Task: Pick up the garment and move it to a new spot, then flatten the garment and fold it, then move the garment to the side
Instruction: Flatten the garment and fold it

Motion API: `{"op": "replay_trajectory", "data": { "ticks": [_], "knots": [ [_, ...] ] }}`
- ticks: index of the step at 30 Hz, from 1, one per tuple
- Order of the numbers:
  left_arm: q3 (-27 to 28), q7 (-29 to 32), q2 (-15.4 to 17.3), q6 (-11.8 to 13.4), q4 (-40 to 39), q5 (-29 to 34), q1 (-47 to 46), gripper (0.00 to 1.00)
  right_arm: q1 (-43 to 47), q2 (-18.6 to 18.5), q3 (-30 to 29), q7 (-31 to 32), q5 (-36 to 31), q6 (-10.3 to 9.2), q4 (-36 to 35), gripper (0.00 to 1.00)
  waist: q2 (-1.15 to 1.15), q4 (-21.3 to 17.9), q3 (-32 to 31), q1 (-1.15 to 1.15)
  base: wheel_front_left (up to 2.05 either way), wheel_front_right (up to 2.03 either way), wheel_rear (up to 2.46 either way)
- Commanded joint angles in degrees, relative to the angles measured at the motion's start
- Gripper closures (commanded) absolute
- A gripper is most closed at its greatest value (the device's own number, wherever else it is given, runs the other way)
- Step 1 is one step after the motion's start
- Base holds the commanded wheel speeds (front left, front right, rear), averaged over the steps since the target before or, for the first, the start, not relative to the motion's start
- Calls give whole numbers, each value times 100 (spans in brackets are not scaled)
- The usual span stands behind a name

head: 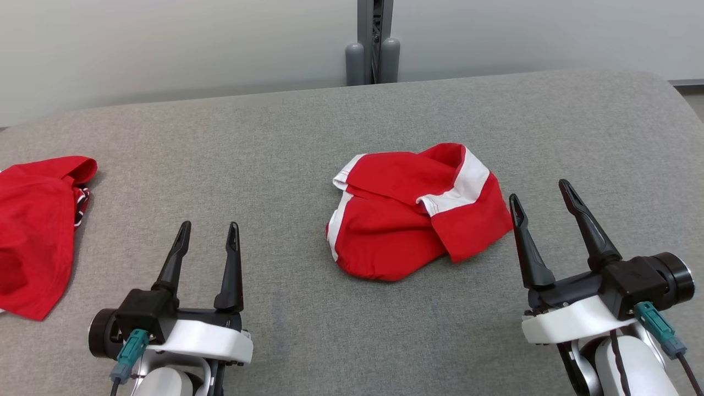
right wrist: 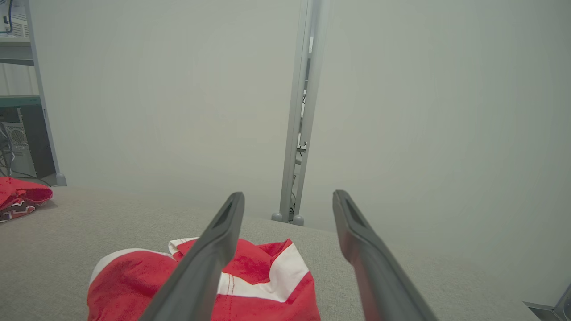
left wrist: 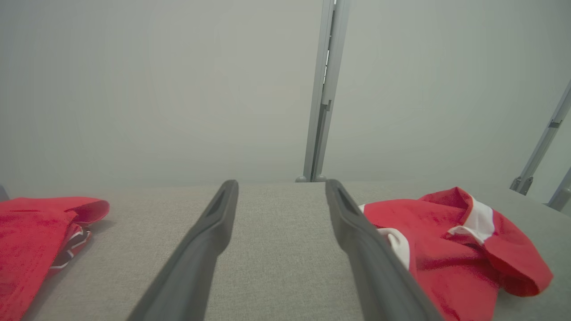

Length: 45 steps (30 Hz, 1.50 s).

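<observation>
Garment (head: 407,220): red with white bands, crumpled in a loose heap. It lies on the grey fabric-covered table (head: 308,137), roughly mid-table and slightly right of centre in the head view. One white-edged flap is folded over the top, and the lower edge bulges toward the robot. Nothing grips it.

Right gripper (head: 540,191): jaws spread wide and empty. It sits just beside the garment's right edge. The nearer finger is close to the cloth, but I cannot tell whether it touches. In the right wrist view the garment sits low and left, partly behind the left-hand finger.

Left gripper (head: 210,226): jaws also wide apart and empty. It hangs over bare table, well apart from the garment on its left side. In the left wrist view there is bare table between the fingers.

Second red cloth (head: 33,231): lies at the table's far left edge, with a dark-and-white striped trim showing at its inner side. It is well apart from both grippers.

Grey upright post (head: 375,41): stands behind the table against a pale wall.
</observation>
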Motion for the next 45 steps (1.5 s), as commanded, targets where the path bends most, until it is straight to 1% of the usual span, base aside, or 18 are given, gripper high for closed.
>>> {"op": "replay_trajectory", "data": {
  "ticks": [1,3,4,5,6,11,14,17,21,25,29,31,32,33,35,39,41,45],
  "knots": [
    [20,0,5,-64,39,67,17,0,-45,-33,-8,-30,36,1,7,0,0,-21,-6,0,0,0,0],
    [-58,0,2,-126,112,-28,39,0,-53,-34,-5,-30,49,1,11,0,0,-46,-1,0,0,0,0],
    [-134,0,2,-208,206,-143,67,0,-59,-34,2,-30,54,1,9,0,0,-65,8,0,0,0,0],
    [-134,0,2,-208,206,-143,67,0,-59,-34,2,-30,54,1,9,0,0,-65,8,0,0,0,0],
    [-247,0,-1,-336,305,-188,73,0,-61,-34,6,-30,61,1,4,0,0,-83,20,0,0,0,0],
    [-705,-1,6,-663,762,-168,-196,0,-107,-31,-2,-30,83,1,-61,0,0,-167,203,0,0,0,0],
    [-993,0,8,-747,1252,-79,-455,0,-166,-32,6,-30,88,1,-89,0,0,-215,370,0,0,0,0],
    [-1233,7,25,-788,1860,-4,-826,0,-221,-34,42,-30,93,1,-104,0,0,-292,540,0,0,0,0],
    [-1437,2,13,-838,2388,-195,-1309,0,-316,-33,64,-30,122,1,-120,0,0,-420,733,0,0,0,0],
    [-1541,-1,21,-844,2602,-309,-1629,0,-374,-32,69,-30,165,1,-116,0,0,-538,875,0,0,0,0],
    [-1599,0,27,-838,2653,-443,-1801,0,-417,-33,32,-30,167,1,-117,0,0,-614,952,0,0,0,0],
    [-1733,0,35,-839,2654,-551,-1833,1,-423,-32,26,-30,179,1,-118,0,0,-639,973,0,0,0,0],
    [-1811,0,63,-839,2660,-605,-1850,62,-429,-32,20,-30,184,1,-117,0,0,-647,978,0,0,0,0],
    [-1892,0,98,-840,2653,-671,-1877,100,-431,-32,19,-30,186,1,-117,0,0,-651,979,0,0,0,0],
    [-1954,-1,170,-839,2600,-753,-1904,100,-420,-32,14,-30,184,1,-112,0,0,-649,965,0,0,0,0],
    [-1761,0,225,-839,2421,-748,-1850,100,-384,-32,4,-30,186,1,-92,0,0,-629,877,0,0,0,0],
    [-1591,-1,256,-758,2309,-679,-1825,100,-379,-32,23,-30,195,1,-79,0,0,-623,813,0,0,0,0],
    [-1161,-2,282,-499,1921,-548,-1870,100,-374,-32,70,-30,224,1,-19,0,0,-633,647,0,0,0,0]
  ]
}}
